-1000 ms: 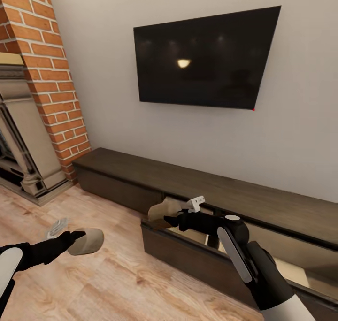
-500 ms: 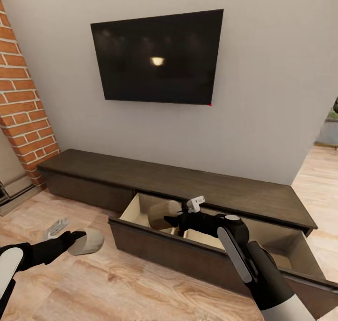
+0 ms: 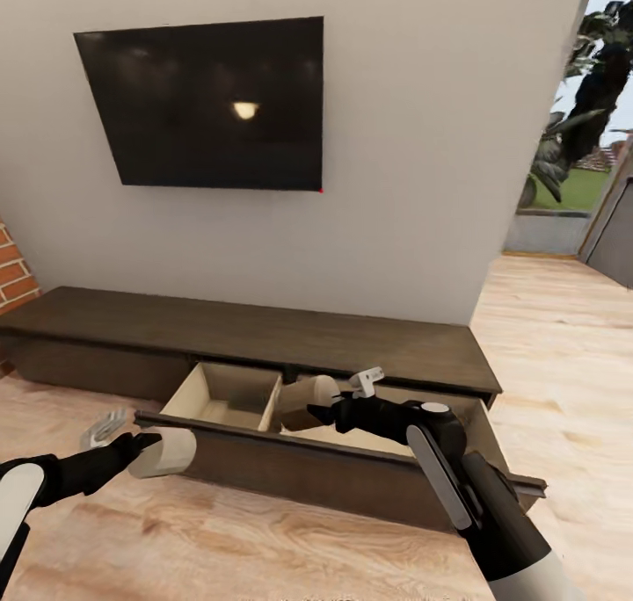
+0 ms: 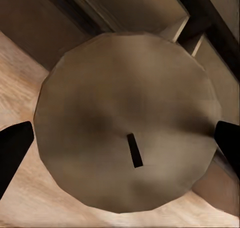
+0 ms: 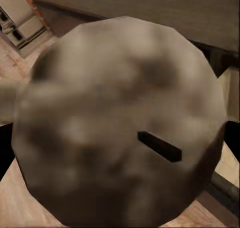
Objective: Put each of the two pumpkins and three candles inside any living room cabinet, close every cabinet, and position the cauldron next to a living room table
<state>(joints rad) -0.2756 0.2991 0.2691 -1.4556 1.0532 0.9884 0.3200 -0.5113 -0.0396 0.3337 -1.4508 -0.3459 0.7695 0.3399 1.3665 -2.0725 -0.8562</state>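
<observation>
Each of my hands holds a candle. My left gripper (image 3: 145,447) is shut on a pale taupe candle (image 3: 167,452), held in front of the open drawer's left end; up close, its round wick end (image 4: 127,120) sits between my dark fingertips (image 4: 14,145). My right gripper (image 3: 318,409) is shut on a browner candle (image 3: 306,401) above the open drawer; that candle (image 5: 117,123) also shows close up. The long dark-brown cabinet (image 3: 246,329) stands against the wall with one wide drawer (image 3: 290,465) pulled out, its beige inside showing. The pumpkins, cauldron and table are out of view.
A black television (image 3: 207,100) hangs on the grey wall above the cabinet. A sliver of brick fireplace (image 3: 13,271) shows at the left edge. To the right, light wood floor (image 3: 554,337) leads to a doorway with plants outside (image 3: 589,100).
The whole picture has shifted left, so the camera has turned right: the fireplace has nearly left the view and a doorway has appeared. Both arms keep the same pose, each still holding its candle.
</observation>
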